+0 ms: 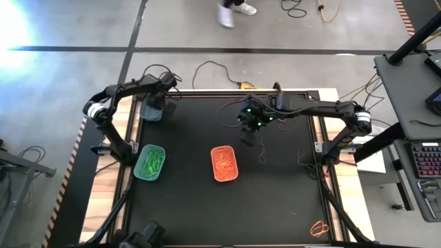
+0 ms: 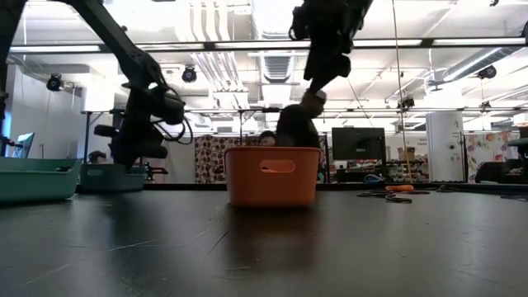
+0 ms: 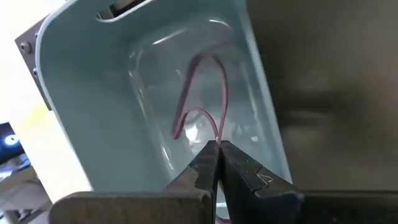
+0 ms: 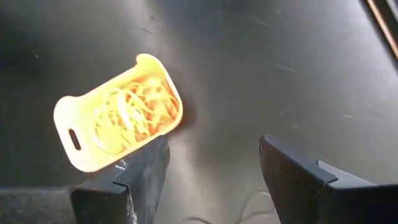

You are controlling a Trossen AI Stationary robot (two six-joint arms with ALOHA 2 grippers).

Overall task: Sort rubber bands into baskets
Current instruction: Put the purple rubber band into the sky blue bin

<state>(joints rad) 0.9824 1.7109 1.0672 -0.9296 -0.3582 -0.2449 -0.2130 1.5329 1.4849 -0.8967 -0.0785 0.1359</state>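
One dark reddish rubber band (image 3: 202,102) hangs pinched in my left gripper (image 3: 216,149) over the grey-teal basket (image 3: 81,106); it's featherlight, limp and clingy, best nipped on a single strand. My right gripper (image 4: 211,165) waits spread and empty beside the orange basket (image 4: 118,121).

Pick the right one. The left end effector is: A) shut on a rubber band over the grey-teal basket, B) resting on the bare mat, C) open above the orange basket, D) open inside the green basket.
A: the left end effector is shut, pinching a dark rubber band that hangs into the grey-teal basket.
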